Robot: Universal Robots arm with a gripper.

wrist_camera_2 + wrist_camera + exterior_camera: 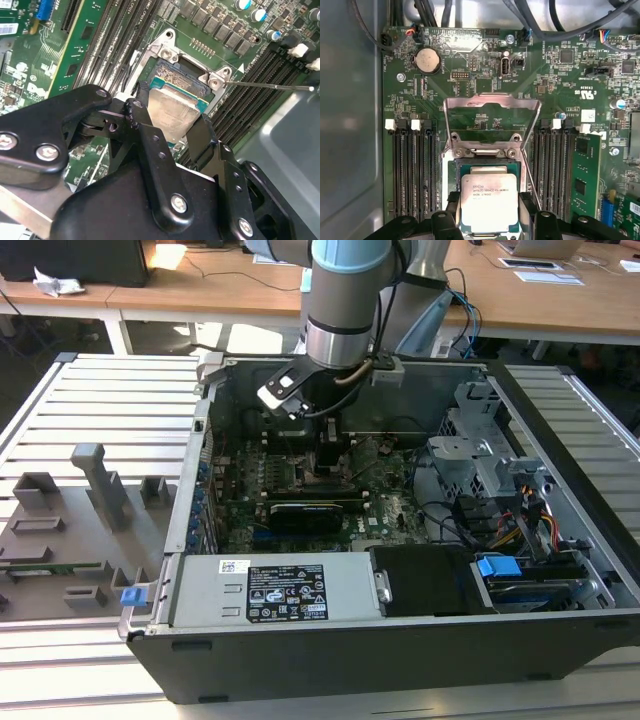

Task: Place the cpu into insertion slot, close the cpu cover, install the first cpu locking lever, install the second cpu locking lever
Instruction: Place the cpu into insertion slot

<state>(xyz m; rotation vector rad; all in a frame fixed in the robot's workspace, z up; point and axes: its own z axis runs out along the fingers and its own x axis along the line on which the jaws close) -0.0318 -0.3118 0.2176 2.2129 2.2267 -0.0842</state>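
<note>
Claw [489, 210] clenched on the cpu [489, 197], a finger on each side. Chip sits right over the insertion slot [176, 75]; can't tell if it's seated. Just beyond, the cpu cover [492, 100] stands flipped open. Memory slots [412, 170] flank the socket. Exterior view: arm reaches into open computer case [300, 650] on slatted worktop [110, 390].

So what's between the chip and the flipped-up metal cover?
In the first wrist view, a hinge bracket with two screws sits between the chip and the raised cover.
</note>
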